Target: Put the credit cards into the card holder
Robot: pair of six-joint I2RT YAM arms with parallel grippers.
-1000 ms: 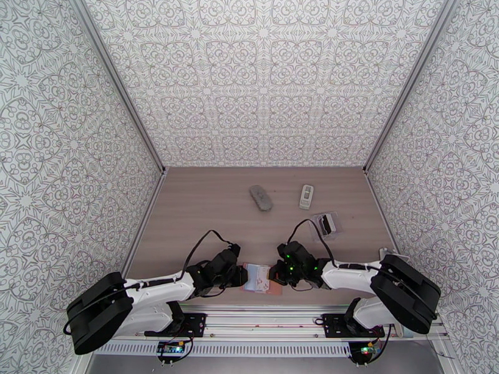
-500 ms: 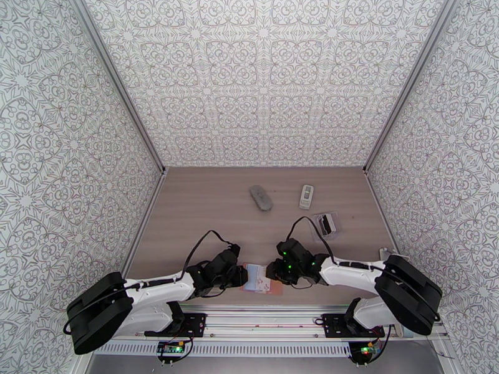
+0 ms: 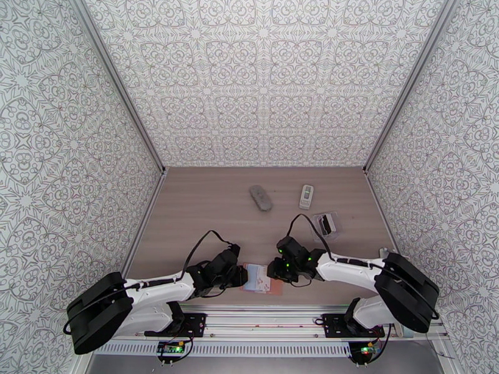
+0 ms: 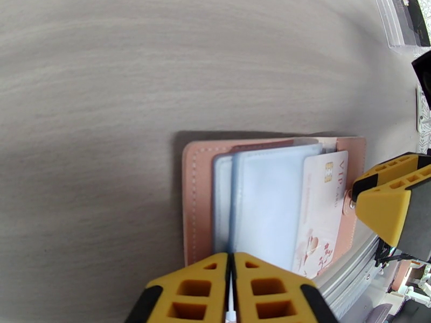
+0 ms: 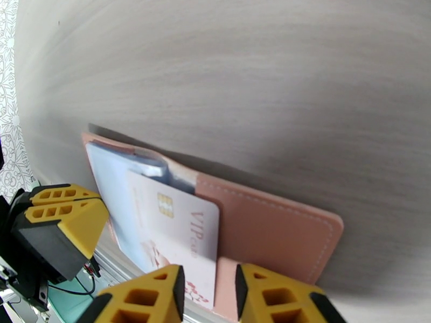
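Note:
A pink card holder (image 4: 196, 211) with clear sleeves lies open at the table's near edge (image 3: 259, 283). A white credit card (image 4: 320, 211) with a chip and "VIP" print sits partly tucked under a sleeve (image 5: 178, 232). My left gripper (image 4: 231, 265) is shut on the near edge of a clear sleeve, on the holder's left side (image 3: 242, 277). My right gripper (image 5: 209, 275) is open at the holder's right side (image 3: 272, 273). Its jaws stand apart around the card's outer edge, not pressing it.
Farther back lie a grey oblong object (image 3: 261, 197), a small white device (image 3: 306, 196) and a clear case with a dark item inside (image 3: 325, 224). The holder (image 5: 269, 232) lies right at the table's front edge beside the metal rail (image 3: 262, 319).
My right gripper has gone from shut to open, letting go of the white card, and its arm has shifted slightly. The left gripper has stayed shut in place.

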